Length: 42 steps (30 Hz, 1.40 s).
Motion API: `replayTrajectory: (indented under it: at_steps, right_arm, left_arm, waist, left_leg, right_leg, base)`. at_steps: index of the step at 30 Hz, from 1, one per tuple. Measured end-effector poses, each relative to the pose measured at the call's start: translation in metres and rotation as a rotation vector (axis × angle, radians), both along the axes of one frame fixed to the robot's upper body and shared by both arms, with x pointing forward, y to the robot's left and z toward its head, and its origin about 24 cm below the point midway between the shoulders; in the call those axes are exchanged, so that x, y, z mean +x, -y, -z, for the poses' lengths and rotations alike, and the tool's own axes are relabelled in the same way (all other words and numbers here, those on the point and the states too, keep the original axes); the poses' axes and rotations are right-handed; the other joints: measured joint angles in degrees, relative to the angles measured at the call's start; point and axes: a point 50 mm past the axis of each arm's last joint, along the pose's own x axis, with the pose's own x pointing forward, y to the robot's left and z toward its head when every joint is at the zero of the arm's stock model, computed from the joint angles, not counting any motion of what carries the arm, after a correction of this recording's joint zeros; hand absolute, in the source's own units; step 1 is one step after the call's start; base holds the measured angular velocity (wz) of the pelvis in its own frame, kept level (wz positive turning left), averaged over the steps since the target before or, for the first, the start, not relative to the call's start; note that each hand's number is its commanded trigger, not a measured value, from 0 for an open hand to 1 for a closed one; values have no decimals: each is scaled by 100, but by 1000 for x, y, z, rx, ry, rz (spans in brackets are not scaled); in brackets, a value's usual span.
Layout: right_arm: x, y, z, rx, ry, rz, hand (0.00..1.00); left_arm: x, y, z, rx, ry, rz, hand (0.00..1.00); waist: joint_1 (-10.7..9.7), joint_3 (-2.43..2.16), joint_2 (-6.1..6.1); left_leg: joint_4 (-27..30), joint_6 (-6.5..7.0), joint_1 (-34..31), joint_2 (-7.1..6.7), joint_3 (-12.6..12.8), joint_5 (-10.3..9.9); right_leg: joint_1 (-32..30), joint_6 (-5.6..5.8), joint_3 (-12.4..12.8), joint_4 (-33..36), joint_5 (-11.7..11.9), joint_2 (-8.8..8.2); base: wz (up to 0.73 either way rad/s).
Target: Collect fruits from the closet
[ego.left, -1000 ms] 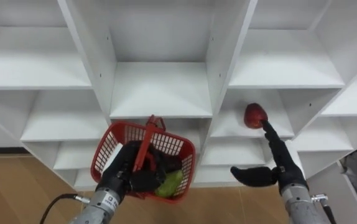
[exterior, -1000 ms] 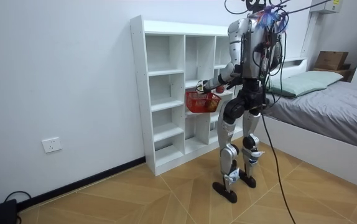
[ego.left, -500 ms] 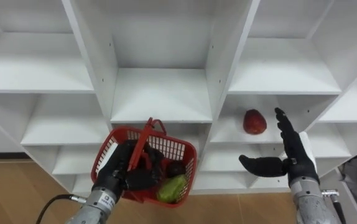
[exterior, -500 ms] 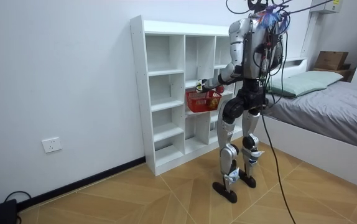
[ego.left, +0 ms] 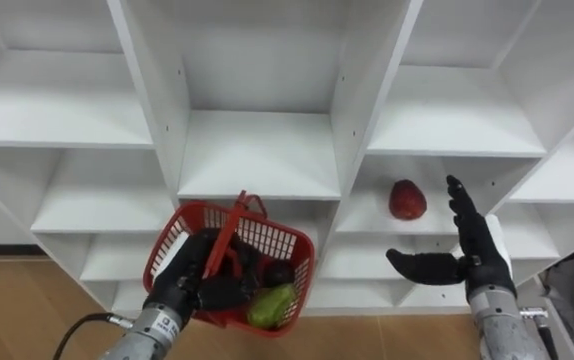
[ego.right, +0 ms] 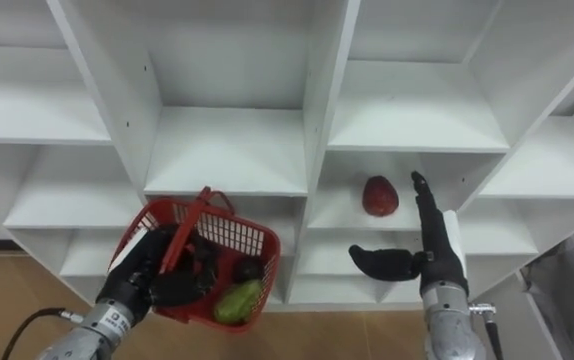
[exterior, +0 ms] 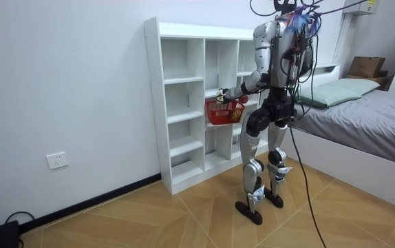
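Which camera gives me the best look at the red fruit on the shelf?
The left eye view: the red fruit sits whole on its shelf, beside the open right hand. The right eye view matches; the room view is too distant to tell.

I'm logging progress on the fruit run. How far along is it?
Done: a green fruit and a dark fruit lie in the red basket, which the left hand grips by its handle. In hand: the right hand is open beside the red fruit on the shelf, not touching it. Left: grasp that fruit and put it in the basket.
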Motion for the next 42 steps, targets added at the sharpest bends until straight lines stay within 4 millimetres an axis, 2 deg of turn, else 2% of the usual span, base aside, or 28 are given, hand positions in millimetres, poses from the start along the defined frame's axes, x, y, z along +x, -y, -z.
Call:
replayTrajectory:
  at_steps: [2, 6, 12, 14, 20, 24, 30, 33, 38, 42]
  right_arm:
    - [-1, 13, 5, 2, -36, 43, 0]
    - [2, 25, 8, 9, -65, 94, 0]
    - [28, 31, 7, 20, -88, 114, 0]
    - [42, 36, 0, 2, -84, 118, 0]
    - [60, 42, -11, -15, -68, 131, 0]
    - [65, 45, -11, -18, -94, 150, 0]
    - [73, 45, -16, -32, -90, 170, 0]
    - [79, 45, -22, -46, -72, 172, 0]
    - [90, 57, -33, -108, -66, 203, 0]
    - [94, 58, -39, -118, -51, 200, 0]
  left_arm:
    - [0, -2, 0, 7, -3, 14, 100]
    - [-1, -3, 0, 14, -6, 15, 100]
    - [1, -7, 0, 22, -18, 5, 100]
    - [6, -8, -2, 23, -15, 14, 100]
    - [7, -13, 1, 42, -38, 16, 100]
    - [7, -13, 6, 46, -75, 15, 100]
    - [10, -13, 11, 58, -113, 19, 100]
    - [10, -15, 18, 79, -147, 20, 100]
    - [15, -12, 22, 78, -169, 21, 100]
    - [16, -13, 26, 79, -189, 14, 100]
  waist:
    - [45, -14, -20]
    - [118, -27, -17]
    - [126, -27, -4]
    - [136, -5, 23]
    - [182, 21, 54]
    - [169, 31, 49]
    - [270, 97, 21]
    - [318, 101, 16]
    - [419, 159, -26]
    - [417, 179, -61]
  left_leg:
    - [68, -7, -67, -2, -76, -23]
    - [187, -15, -293, 17, -99, -53]
    - [405, -14, -780, 16, -188, -53]
    - [484, -12, -977, 12, -231, -52]
    - [659, -4, -1412, 2, -289, -44]
    - [680, 9, -1584, -14, -316, -35]
    - [732, 35, -1880, -48, -326, -18]
    - [728, 36, -1996, -40, -290, -16]
    - [733, 37, -2094, -27, -236, -15]
    - [730, 37, -2132, -27, -229, -16]
  right_leg:
    - [-4, -9, -81, 12, -30, -9]
    - [-176, -22, -113, 58, -32, 2]
    - [-592, -42, -214, 272, -44, -38]
    - [-775, -51, -228, 328, -39, -44]
    - [-1179, -70, -294, 501, -57, -78]
    - [-1325, -68, -356, 515, -60, -109]
    - [-1631, -50, -382, 613, -92, -160]
    - [-1792, -51, -333, 661, -91, -158]
    - [-1934, -58, -301, 718, -88, -154]
    - [-1975, -58, -299, 717, -87, -159]
  base:
    - [17]
    - [4]
    - [7]
    - [5]
    - [5]
    - [6]
    - [1]
    - [-7]
    - [-6]
    - [0]
